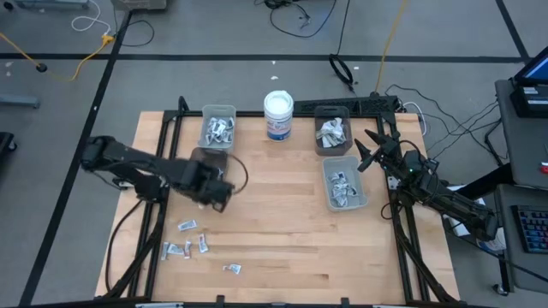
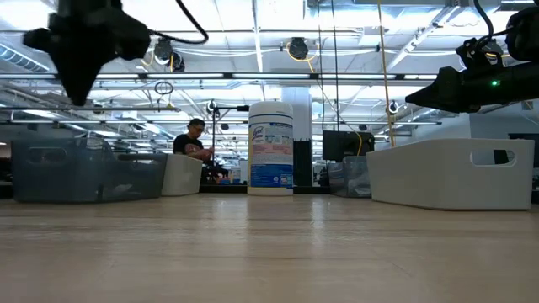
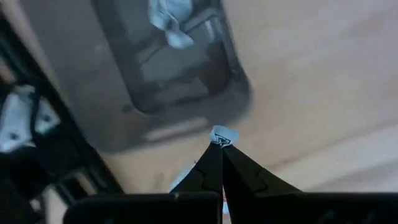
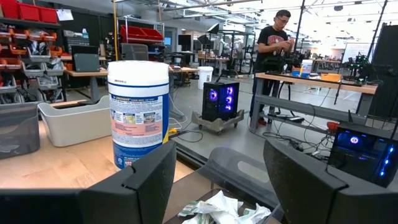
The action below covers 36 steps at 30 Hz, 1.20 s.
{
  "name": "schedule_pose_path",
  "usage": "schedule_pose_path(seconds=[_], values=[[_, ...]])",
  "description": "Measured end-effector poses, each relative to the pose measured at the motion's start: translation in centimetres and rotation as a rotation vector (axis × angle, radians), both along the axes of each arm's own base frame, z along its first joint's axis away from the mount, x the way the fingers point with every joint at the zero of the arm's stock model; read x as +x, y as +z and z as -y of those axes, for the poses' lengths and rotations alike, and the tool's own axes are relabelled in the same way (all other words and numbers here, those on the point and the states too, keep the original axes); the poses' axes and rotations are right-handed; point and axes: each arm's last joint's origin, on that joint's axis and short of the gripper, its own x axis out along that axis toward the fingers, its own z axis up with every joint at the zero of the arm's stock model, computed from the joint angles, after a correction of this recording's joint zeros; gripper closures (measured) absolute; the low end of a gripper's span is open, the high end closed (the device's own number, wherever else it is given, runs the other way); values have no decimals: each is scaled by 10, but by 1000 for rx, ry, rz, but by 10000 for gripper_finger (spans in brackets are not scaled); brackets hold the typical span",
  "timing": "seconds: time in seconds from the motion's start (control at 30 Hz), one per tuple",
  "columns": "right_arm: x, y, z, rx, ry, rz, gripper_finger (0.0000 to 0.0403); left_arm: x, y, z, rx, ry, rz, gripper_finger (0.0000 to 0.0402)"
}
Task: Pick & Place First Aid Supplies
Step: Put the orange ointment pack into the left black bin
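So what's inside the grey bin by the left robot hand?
The grey bin holds a small crumpled packet. Whatever lies beneath it is hidden. The left gripper pinches one packet just outside it.

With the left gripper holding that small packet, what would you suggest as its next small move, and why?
Probably carry it on over the grey bin and open there: the left gripper is shut on a small white packet, raised off the table just short of the bin's rim.
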Motion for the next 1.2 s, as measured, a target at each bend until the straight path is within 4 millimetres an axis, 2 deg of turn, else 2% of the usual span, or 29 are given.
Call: schedule_pose_path(seconds=[0.3,0.47,0.63,0.9,1.1,1.2], values=[[0,0,0,0,0,0,165,0,1,-70,28,28,-24,401],[0,0,0,0,0,0,165,-6,-6,-94,96,43,-57,401],[0,0,0,0,0,0,165,-9,-31,-103,113,28,-71,401],[0,0,0,0,0,0,165,-18,-75,-105,137,21,-58,401],[0,0,0,0,0,0,165,-21,-82,-106,140,55,-53,400],[0,0,0,0,0,0,165,-20,-82,-106,142,54,-46,383]])
